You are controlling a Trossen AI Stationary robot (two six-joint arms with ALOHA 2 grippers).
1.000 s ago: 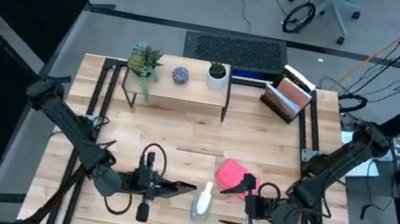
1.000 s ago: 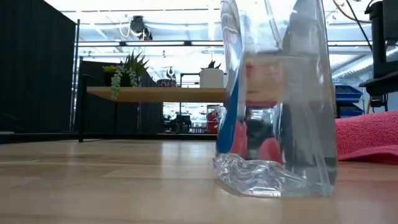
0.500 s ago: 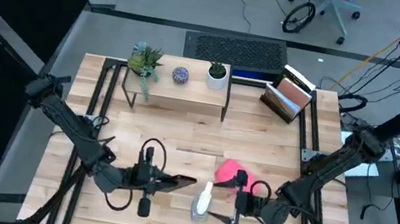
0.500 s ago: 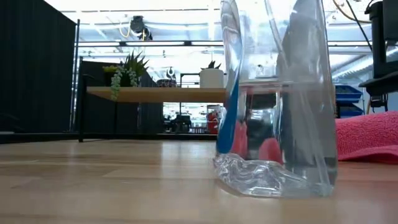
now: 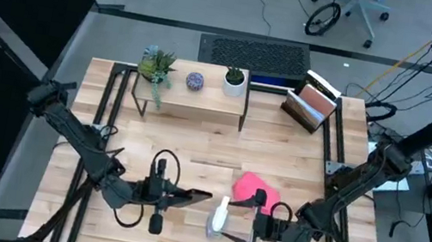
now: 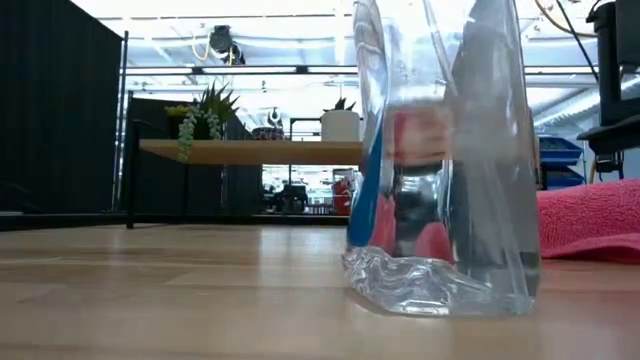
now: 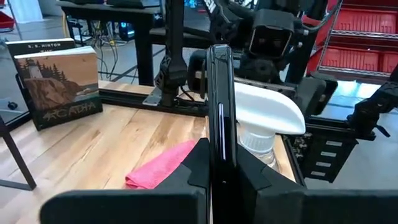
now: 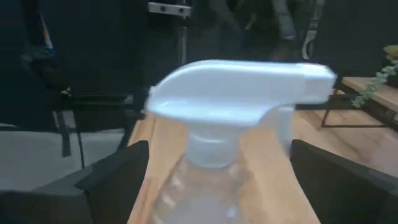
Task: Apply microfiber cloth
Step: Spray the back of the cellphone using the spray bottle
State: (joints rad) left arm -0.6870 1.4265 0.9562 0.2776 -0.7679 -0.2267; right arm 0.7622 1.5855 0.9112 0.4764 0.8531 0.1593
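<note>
Right gripper (image 5: pixel 251 231) has slid in from 3 o'clock, jaws wide either side of the spray bottle (image 5: pixel 219 217). Left gripper (image 5: pixel 202 197) holds the phone (image 7: pixel 221 118) on edge. Microfiber cloth (image 5: pixel 256 188) lies untouched on the table (image 5: pixel 194 148), 1 o'clock of the bottle. Wiping not started.

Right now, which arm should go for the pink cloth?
Right. The right hand is open beside the microfiber cloth, though it faces the spray bottle. The left hand is shut on the smartphone.
</note>
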